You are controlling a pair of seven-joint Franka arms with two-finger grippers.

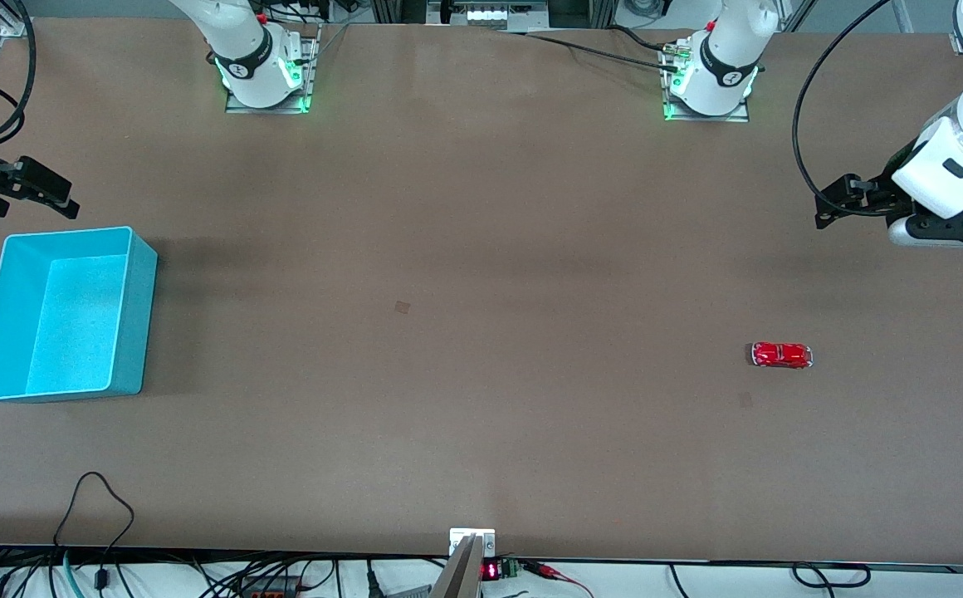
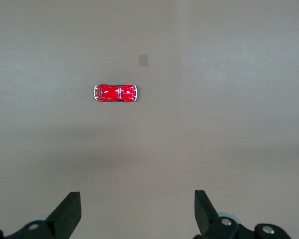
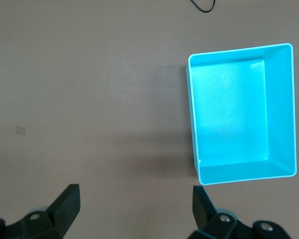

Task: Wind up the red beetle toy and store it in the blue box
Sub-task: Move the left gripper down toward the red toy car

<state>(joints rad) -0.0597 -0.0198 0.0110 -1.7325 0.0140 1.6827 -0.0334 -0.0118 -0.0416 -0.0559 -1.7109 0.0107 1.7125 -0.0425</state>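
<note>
The red beetle toy (image 1: 781, 355) stands alone on the brown table toward the left arm's end; it also shows in the left wrist view (image 2: 115, 93). The blue box (image 1: 129, 324) stands open and empty toward the right arm's end; its rim shows in the right wrist view (image 3: 190, 117). My left gripper (image 2: 138, 209) is open and empty, up in the air over bare table beside the car. My right gripper (image 3: 136, 204) is open and empty, up over bare table beside the box.
A small tape patch (image 1: 403, 307) lies mid-table and another (image 1: 745, 399) lies just nearer the front camera than the car. Cables (image 1: 100, 515) hang along the table's front edge.
</note>
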